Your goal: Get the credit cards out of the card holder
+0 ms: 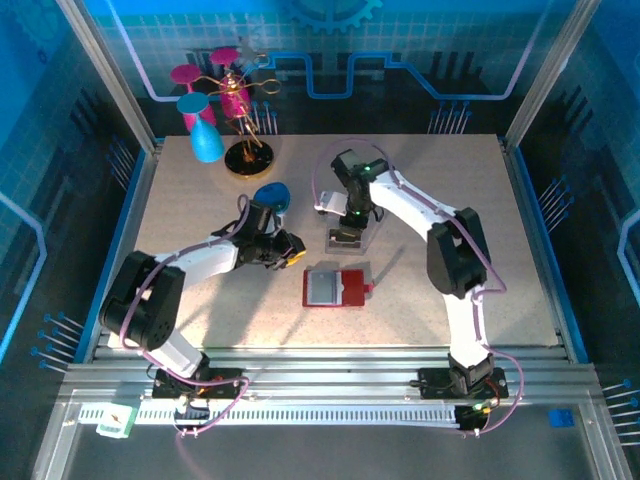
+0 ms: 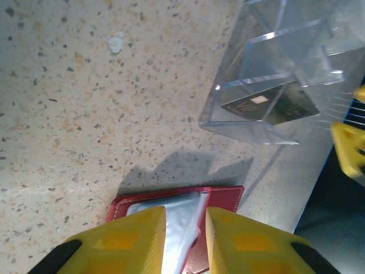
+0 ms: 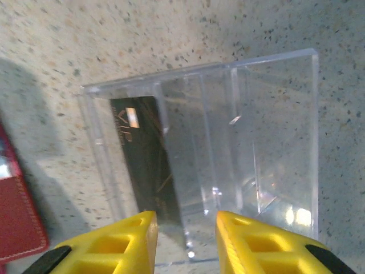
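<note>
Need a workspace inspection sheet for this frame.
Surface: speckled table, no spills seen.
Job's things: red holder lies open; one dark card lies in the clear tray.
Clutter: blue goblet, gold stand with pink pieces, blue oval piece, all far left.
Grippers: left end effector near the holder, narrow gap, grip unclear; right end effector open above the tray.
Cables: purple cable along the right arm, no snag seen.
Surroundings: blue-lit walls, metal rails at the near edge.

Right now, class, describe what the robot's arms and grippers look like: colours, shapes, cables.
The left arm and right arm have white links, black joints and purple cables. The left gripper and right gripper each have two blocky yellow fingers.
</note>
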You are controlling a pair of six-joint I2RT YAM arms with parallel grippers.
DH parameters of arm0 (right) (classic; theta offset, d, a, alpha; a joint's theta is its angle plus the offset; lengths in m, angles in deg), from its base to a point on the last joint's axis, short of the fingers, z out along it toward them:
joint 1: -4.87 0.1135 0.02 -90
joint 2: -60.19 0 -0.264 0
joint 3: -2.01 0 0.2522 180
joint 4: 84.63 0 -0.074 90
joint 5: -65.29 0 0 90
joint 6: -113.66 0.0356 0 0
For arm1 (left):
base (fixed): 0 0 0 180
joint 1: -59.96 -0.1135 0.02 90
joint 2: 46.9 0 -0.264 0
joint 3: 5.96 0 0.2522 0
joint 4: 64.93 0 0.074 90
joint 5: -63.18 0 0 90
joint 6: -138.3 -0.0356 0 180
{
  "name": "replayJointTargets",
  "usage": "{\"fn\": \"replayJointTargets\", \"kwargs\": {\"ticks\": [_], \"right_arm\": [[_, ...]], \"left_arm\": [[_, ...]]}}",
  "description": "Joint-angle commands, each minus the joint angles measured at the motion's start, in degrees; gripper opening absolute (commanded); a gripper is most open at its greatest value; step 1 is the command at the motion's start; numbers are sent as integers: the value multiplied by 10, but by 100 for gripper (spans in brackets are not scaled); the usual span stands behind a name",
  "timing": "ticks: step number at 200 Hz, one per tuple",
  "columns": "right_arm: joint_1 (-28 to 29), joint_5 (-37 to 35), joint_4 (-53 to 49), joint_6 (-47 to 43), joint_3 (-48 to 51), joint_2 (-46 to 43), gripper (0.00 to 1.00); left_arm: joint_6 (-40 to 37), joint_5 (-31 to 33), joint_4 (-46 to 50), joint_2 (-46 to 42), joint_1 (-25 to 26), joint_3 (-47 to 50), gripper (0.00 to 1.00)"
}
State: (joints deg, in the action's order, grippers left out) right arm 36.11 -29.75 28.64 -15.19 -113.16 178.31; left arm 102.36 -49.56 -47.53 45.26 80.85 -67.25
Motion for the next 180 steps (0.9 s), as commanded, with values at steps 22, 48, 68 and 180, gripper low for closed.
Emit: {"fn": "replayJointTargets", "kwargs": {"ticks": [22,48,68,180], "right_arm": [[16,90,116,228,118,-127,33],[17,125,151,383,175,-166,31],[16,187,192,508,225,-189,28],[15,385,465,896,478,-238,26]], "left_arm": [[-5,-31,-13,30,13,-32,25],[-9,-37,-9,39,17,-39,25],[-13,-38,-6,41,20,-40,25],[3,-32,-22,21,38,14,25]]}}
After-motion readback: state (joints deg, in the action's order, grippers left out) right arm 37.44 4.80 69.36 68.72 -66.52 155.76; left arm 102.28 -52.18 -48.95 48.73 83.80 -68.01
